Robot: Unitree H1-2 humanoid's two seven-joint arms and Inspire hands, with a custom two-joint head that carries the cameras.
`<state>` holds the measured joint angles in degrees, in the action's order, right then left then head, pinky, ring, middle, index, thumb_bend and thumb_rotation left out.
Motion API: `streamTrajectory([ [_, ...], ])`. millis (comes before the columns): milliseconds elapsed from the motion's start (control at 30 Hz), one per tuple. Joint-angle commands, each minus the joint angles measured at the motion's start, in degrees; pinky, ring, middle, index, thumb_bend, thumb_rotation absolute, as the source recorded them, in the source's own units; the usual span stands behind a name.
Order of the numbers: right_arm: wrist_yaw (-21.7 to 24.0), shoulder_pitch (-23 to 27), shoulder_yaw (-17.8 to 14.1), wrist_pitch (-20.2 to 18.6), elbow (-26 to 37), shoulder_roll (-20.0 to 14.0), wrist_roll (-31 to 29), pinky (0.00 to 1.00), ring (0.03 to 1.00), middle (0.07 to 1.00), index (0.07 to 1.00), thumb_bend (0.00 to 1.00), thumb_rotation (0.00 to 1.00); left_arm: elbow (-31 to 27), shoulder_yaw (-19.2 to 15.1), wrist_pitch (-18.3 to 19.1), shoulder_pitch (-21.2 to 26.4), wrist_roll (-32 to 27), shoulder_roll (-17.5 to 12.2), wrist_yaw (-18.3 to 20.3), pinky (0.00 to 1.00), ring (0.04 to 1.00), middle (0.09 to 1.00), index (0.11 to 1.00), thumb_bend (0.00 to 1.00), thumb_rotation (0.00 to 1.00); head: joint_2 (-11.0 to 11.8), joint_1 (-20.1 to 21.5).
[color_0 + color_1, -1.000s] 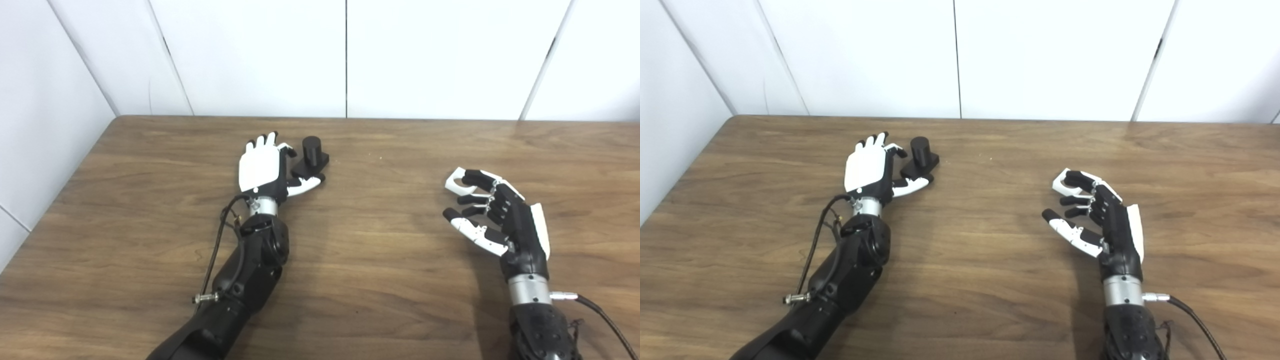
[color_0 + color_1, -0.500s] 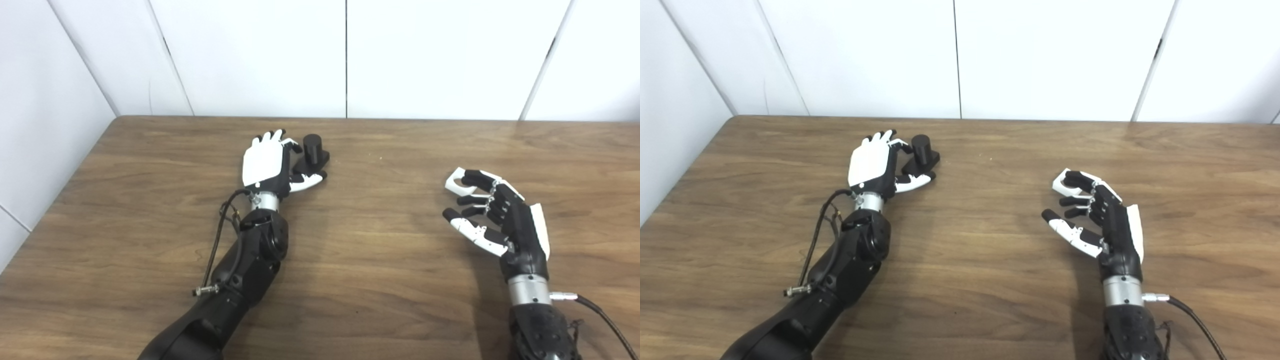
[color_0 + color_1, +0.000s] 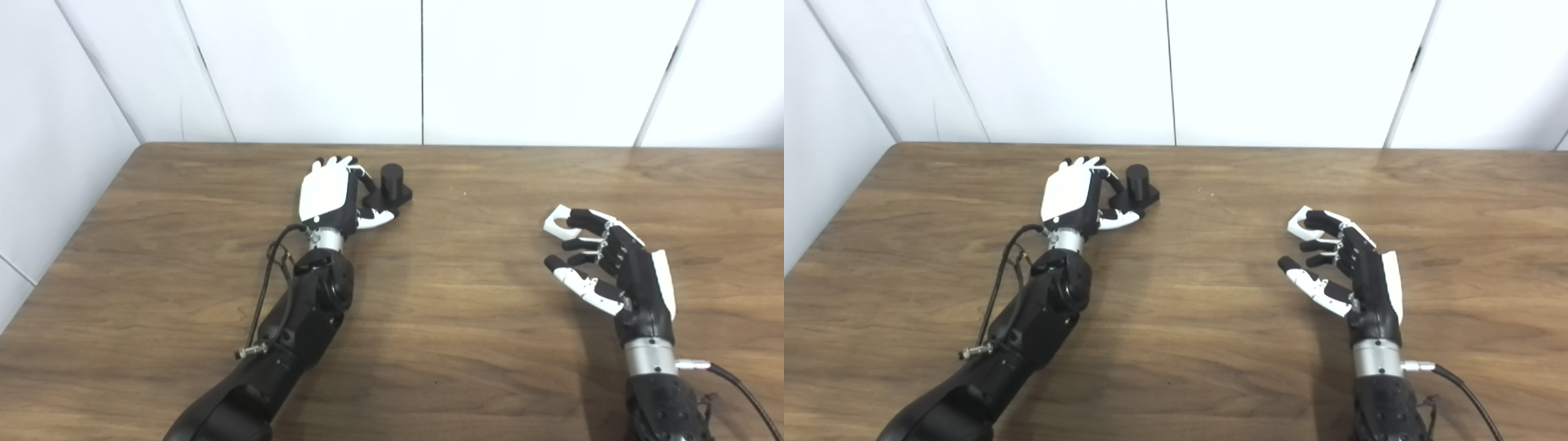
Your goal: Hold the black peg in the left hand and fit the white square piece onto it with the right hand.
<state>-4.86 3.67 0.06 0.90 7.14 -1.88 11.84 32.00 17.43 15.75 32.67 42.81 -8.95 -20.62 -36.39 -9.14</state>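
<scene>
Right now the job is at its first step: getting hold of the black round peg on its flat square base (image 3: 390, 186). It stands upright on the brown wooden worktop (image 3: 429, 318), toward the far side and a bit left of the middle. The left hand (image 3: 334, 197), white on the back with black fingers, is right beside it. Its fingers curl around the left side of the base and its thumb lies along the near edge, touching or almost touching. I cannot tell if the grip is tight, and the peg sits flat on the wood, not lifted. The right hand (image 3: 603, 263) waits well apart on the right side, palm turned inward. Its fingers are half bent and spread, and it holds nothing. I think the next move is for the left hand to squeeze the base firmly and lift the peg straight up, so it does not tip or slide away. I can see the white square piece at the right hand's fingertips in both views. No box, bowl or tray is in sight.
</scene>
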Motion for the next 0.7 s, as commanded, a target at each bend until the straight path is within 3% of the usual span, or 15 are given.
streamTrajectory([
  [0,-0.46,0.97,-0.22,1.04,2.25,-0.04,0.19,0.49,0.596,0.722,0.705,0.50,0.08,0.53,-0.03,1.58,0.21,0.07,-1.87,1.59,1.00,0.941,0.877,0.484,0.52,0.08,-0.05,-0.07],
  [333,-0.63,0.82,-0.44,0.85,2.47,-0.31,0.49,0.47,0.585,0.717,0.704,0.50,0.14,-1.15,1.42,0.92,-0.78,-0.03,-2.94,5.41,1.00,0.933,0.876,0.486,0.51,0.08,-0.22,0.25],
  [667,-0.50,1.13,-0.55,1.47,2.13,-0.66,0.33,0.46,0.581,0.711,0.700,0.51,0.19,-6.12,3.88,-5.24,-2.56,-3.18,-7.34,14.70,1.00,0.968,0.906,0.490,0.51,0.09,-0.13,0.41],
])
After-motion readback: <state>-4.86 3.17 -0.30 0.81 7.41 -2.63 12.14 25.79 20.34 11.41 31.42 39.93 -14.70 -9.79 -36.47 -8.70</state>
